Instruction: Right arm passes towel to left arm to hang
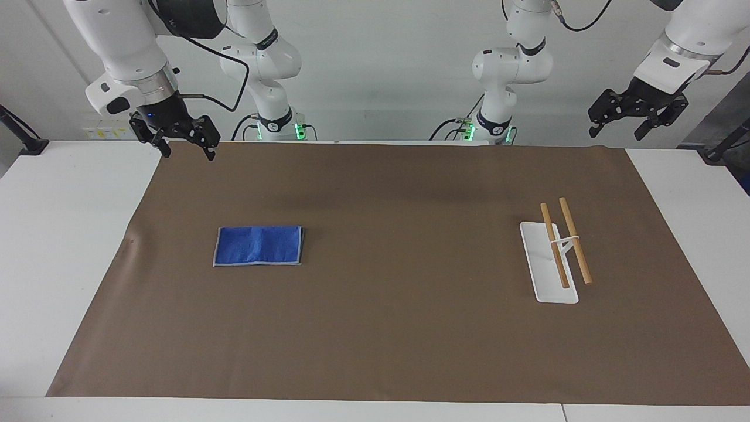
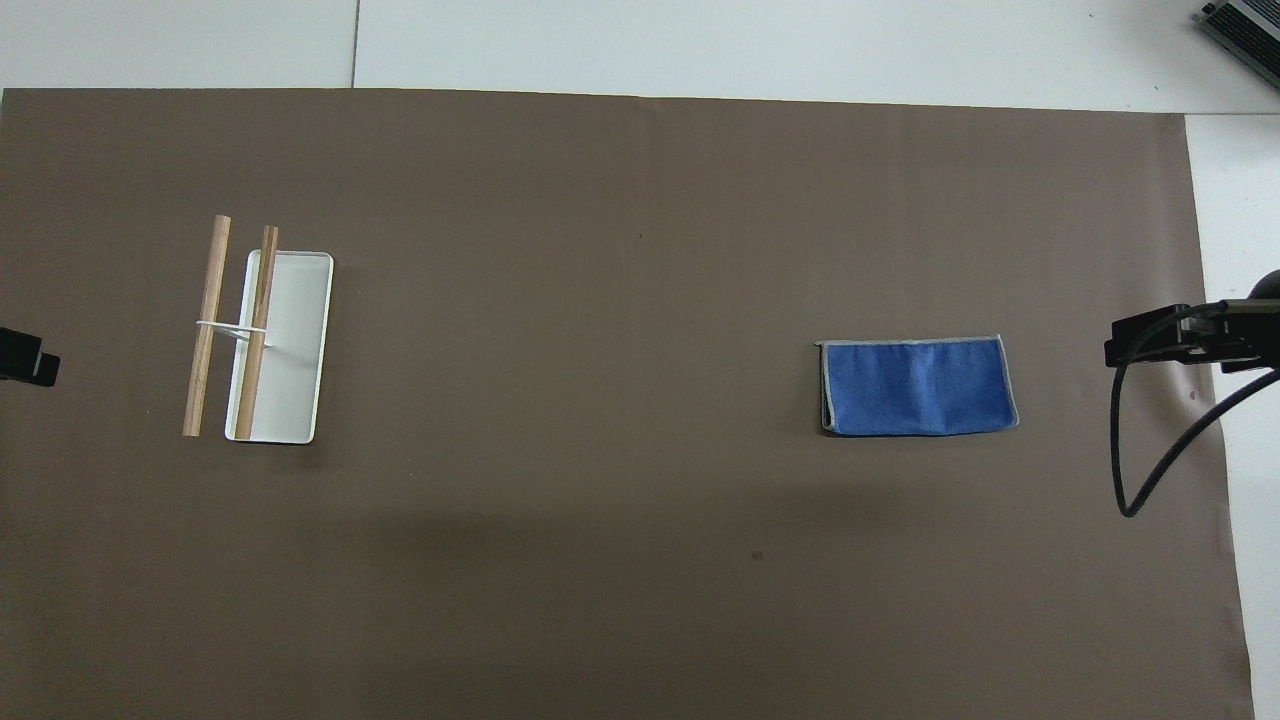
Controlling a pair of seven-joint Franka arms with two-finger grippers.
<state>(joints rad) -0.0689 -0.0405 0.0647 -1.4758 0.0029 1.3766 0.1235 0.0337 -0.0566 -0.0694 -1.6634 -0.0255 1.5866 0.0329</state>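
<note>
The blue towel (image 1: pixel 258 245) lies flat and folded on the brown mat (image 1: pixel 387 340), toward the right arm's end of the table; it also shows in the overhead view (image 2: pixel 918 386). My right gripper (image 1: pixel 188 152) hangs open and empty in the air over the mat's edge at its own end, apart from the towel; part of it shows in the overhead view (image 2: pixel 1150 345). My left gripper (image 1: pixel 615 132) waits, open and empty, high over the left arm's end of the table; only its tip (image 2: pixel 28 357) shows in the overhead view.
A white rack (image 1: pixel 548 269) with two wooden bars stands on the mat toward the left arm's end; it also shows in the overhead view (image 2: pixel 285 345). A loose black cable (image 2: pixel 1150 470) hangs from the right arm.
</note>
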